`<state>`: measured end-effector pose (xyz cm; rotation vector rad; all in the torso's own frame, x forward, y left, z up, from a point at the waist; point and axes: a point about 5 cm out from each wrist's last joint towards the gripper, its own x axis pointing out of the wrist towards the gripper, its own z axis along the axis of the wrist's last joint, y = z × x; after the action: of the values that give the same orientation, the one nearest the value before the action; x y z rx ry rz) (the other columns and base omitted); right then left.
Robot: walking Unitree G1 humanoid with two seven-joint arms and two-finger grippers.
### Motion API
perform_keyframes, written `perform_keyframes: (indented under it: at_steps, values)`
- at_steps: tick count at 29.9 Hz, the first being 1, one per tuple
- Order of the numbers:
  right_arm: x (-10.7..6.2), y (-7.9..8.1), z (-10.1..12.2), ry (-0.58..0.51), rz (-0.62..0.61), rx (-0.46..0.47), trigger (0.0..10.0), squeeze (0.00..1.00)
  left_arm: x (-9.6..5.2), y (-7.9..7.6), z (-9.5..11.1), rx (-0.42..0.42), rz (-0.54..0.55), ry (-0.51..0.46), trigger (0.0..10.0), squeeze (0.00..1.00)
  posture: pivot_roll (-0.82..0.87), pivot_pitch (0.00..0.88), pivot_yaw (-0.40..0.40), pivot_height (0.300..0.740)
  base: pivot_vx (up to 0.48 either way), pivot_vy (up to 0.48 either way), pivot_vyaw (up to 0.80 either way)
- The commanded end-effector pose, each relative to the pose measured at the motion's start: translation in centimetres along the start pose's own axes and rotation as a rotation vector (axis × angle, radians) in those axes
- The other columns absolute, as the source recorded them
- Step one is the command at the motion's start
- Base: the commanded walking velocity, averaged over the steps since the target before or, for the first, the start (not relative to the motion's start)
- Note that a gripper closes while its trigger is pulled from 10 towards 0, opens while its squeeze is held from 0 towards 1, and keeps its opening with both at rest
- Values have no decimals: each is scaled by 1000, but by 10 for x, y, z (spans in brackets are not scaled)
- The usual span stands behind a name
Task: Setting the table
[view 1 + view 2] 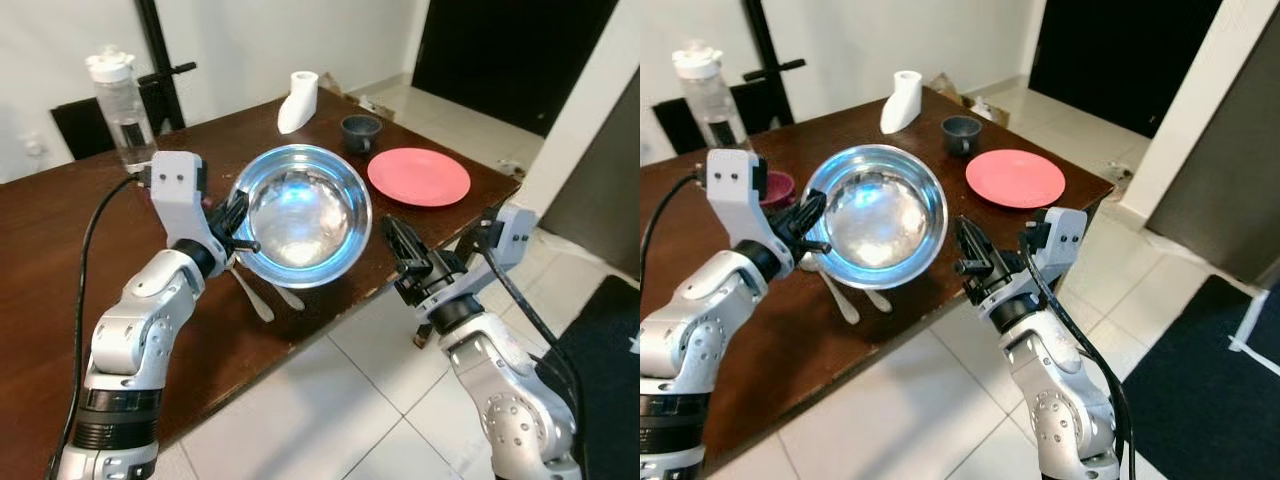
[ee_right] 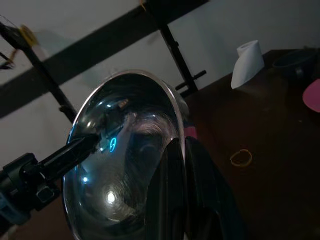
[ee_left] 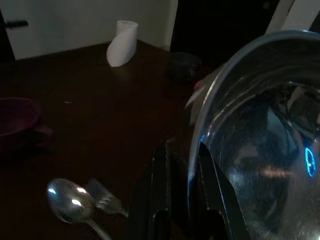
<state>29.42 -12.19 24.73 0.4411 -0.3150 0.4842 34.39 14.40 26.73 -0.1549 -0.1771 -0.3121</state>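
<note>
A shiny steel bowl (image 1: 305, 215) hangs tilted above the dark wooden table (image 1: 60, 260), near its front edge. My left gripper (image 1: 240, 235) is shut on the bowl's left rim, and the rim (image 3: 200, 150) shows between its fingers. My right gripper (image 1: 390, 232) reaches in from the right, fingers together, its tips just short of the bowl's right rim (image 2: 175, 125). Under the bowl lie a spoon (image 3: 67, 202) and a fork (image 3: 107, 200). A red plate (image 1: 418, 176) lies to the right, with a small dark cup (image 1: 361, 130) behind it.
A water bottle (image 1: 122, 110) stands at the back left and a white roll (image 1: 298, 100) at the back. A maroon cup (image 1: 775, 188) sits behind my left gripper. A rubber band (image 2: 241, 157) lies on the table. Tiled floor (image 1: 350, 400) lies below the table edge.
</note>
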Motion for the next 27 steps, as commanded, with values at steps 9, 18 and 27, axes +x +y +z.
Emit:
perform_keyframes:
  at_steps: [9, 18, 27]
  values:
    - [-2, 1, 2, -8, -4, -8, 10000, 0, 1, -2, 0, -6, -8, 14, 10000, 0, 21, 151, 113, 740, 70, 0, 0]
    - [-3, 2, 2, -5, -1, -8, 10000, 0, 1, -1, -2, -1, -2, 24, 10000, 0, 20, 155, 113, 740, 0, 0, 0]
    - [-3, 2, 1, -1, 0, -8, 10000, 0, 1, 0, -4, 8, 8, 31, 10000, 0, 18, 159, 112, 740, 0, 0, 0]
